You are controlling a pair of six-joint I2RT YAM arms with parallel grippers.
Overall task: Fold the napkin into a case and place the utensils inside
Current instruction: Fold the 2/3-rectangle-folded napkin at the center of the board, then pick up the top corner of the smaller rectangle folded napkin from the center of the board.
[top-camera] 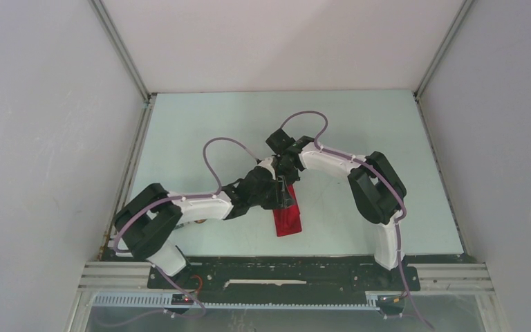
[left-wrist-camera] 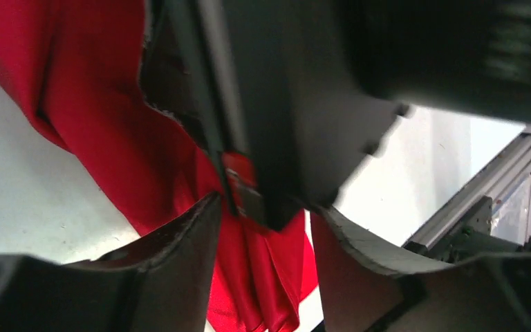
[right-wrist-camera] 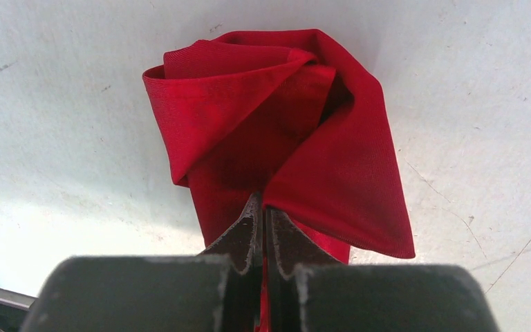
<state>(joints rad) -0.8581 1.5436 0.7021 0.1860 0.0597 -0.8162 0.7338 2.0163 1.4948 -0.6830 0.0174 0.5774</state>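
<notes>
Pale table bears one napkin, right end effector clamping it.

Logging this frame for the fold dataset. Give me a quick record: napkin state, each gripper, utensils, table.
napkin: red, folded into a narrow, loosely layered bundle, lying flat on the table
right gripper: shut, pinching the napkin at its far end
left gripper: open, jaws apart on either side of the right gripper's tip, over the cloth, holding nothing
utensils: partly visible under the left arm
table: pale surface with faint scratches
task stage: cloth folded, case not yet filled as far as can be seen
</notes>
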